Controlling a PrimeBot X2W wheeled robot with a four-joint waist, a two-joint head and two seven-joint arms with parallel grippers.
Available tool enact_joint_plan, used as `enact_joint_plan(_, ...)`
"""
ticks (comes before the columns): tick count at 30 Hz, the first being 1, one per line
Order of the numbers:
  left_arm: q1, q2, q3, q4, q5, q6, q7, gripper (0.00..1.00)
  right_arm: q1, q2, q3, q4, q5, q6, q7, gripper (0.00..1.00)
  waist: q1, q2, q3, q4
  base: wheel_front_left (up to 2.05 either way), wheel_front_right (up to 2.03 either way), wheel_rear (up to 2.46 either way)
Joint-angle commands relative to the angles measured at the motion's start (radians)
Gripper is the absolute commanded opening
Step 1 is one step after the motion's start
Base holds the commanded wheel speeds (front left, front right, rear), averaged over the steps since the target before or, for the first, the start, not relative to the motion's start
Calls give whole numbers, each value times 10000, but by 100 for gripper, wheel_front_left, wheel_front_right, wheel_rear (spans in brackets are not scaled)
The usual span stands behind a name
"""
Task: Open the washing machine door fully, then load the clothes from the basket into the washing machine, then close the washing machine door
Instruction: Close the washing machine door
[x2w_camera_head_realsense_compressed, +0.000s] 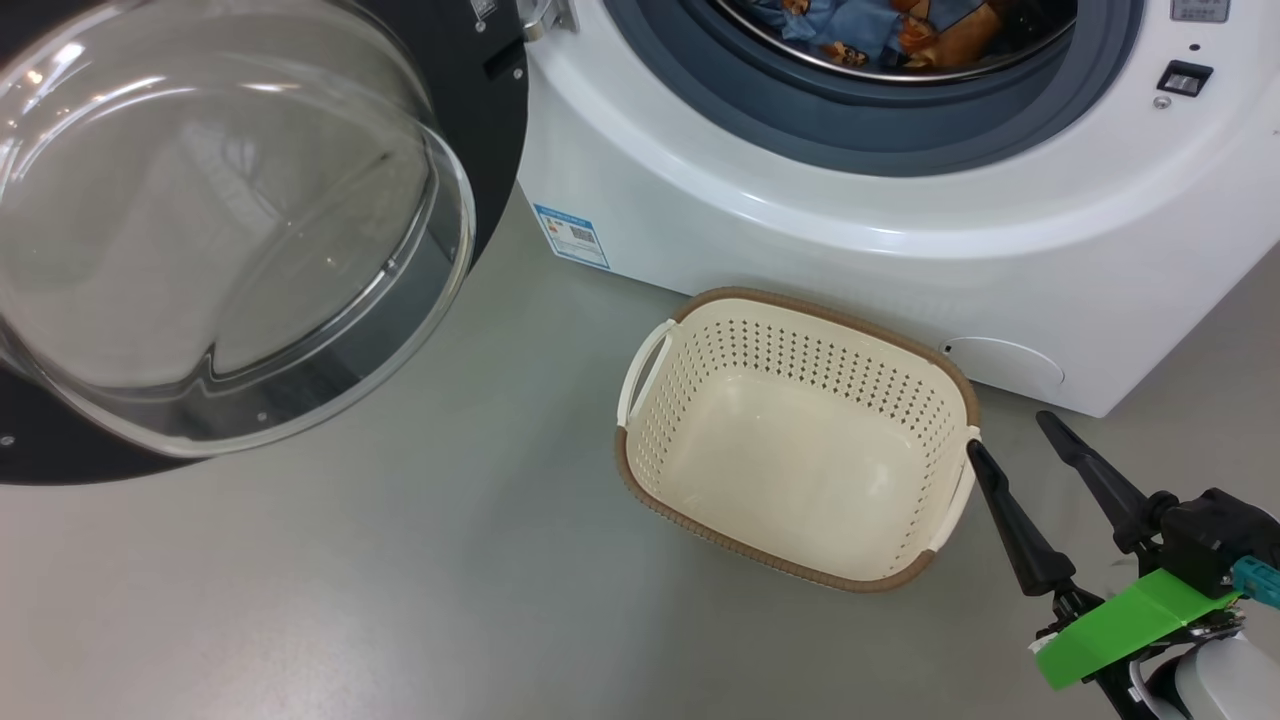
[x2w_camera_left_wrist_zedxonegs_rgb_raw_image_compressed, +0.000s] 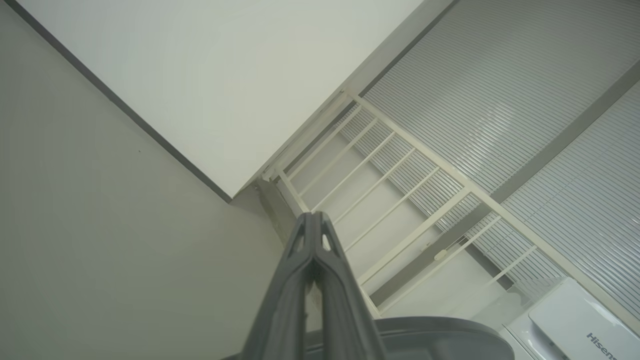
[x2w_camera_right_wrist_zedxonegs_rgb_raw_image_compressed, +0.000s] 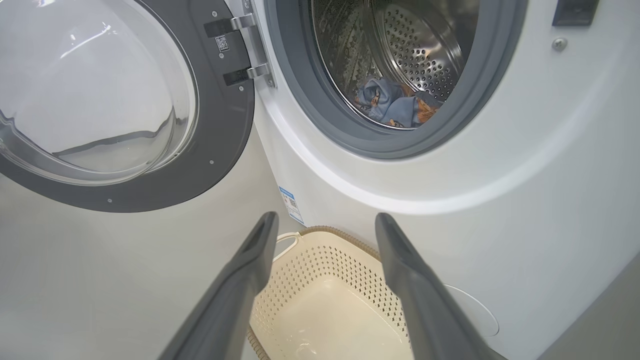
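Note:
The washing machine (x2w_camera_head_realsense_compressed: 800, 230) (x2w_camera_right_wrist_zedxonegs_rgb_raw_image_compressed: 525, 175) stands with its door (x2w_camera_head_realsense_compressed: 220, 230) (x2w_camera_right_wrist_zedxonegs_rgb_raw_image_compressed: 100, 100) swung wide to the left, glass bowl facing out. Light blue clothes (x2w_camera_head_realsense_compressed: 880, 35) (x2w_camera_right_wrist_zedxonegs_rgb_raw_image_compressed: 392, 102) with orange prints lie inside the steel drum. The cream basket (x2w_camera_head_realsense_compressed: 660, 420) (x2w_camera_right_wrist_zedxonegs_rgb_raw_image_compressed: 300, 280) sits on the floor in front of the machine and holds nothing. My right gripper (x2w_camera_head_realsense_compressed: 1010, 432) (x2w_camera_right_wrist_zedxonegs_rgb_raw_image_compressed: 325, 222) is open, hovering just right of the basket, fingers apart with nothing between them. My left gripper (x2w_camera_left_wrist_zedxonegs_rgb_raw_image_compressed: 314, 217) is shut and empty, pointing at a wall corner.
Grey floor (x2w_camera_head_realsense_compressed: 350, 600) spreads left of and before the basket. A blue label (x2w_camera_head_realsense_compressed: 571, 235) marks the machine's lower front, a round filter cover (x2w_camera_head_realsense_compressed: 1005, 365) lies low on the right. In the left wrist view a white railing (x2w_camera_left_wrist_zedxonegs_rgb_raw_image_compressed: 400, 200) and blinds (x2w_camera_left_wrist_zedxonegs_rgb_raw_image_compressed: 500, 100) stand beyond the fingers.

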Motion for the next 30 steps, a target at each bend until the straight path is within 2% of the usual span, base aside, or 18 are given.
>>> enact_joint_plan(1,-301,958,82,57,-118,-36,435,0,-181,-199,203,-259,-40,44,-82,100,-1,-1,53,18,0,0,0)
enact_joint_plan(4,-589,1284,-292,603,-177,-36,1384,0,-197,-273,257,-300,-30,44,-82,100,-1,-1,198,44,0,0,0)
enact_joint_plan(11,-1063,1681,-1164,1385,163,-30,2668,0,-190,-546,316,-393,20,44,-82,100,-1,-1,481,102,0,0,0)
enact_joint_plan(18,-1362,1839,-1767,1788,623,54,3043,0,-258,-740,352,-509,11,44,-82,100,-1,-1,754,107,0,0,0)
enact_joint_plan(30,-1561,1614,-2039,2082,648,18,3204,0,-362,-938,474,-587,40,44,-82,100,-1,-1,980,87,0,0,0)
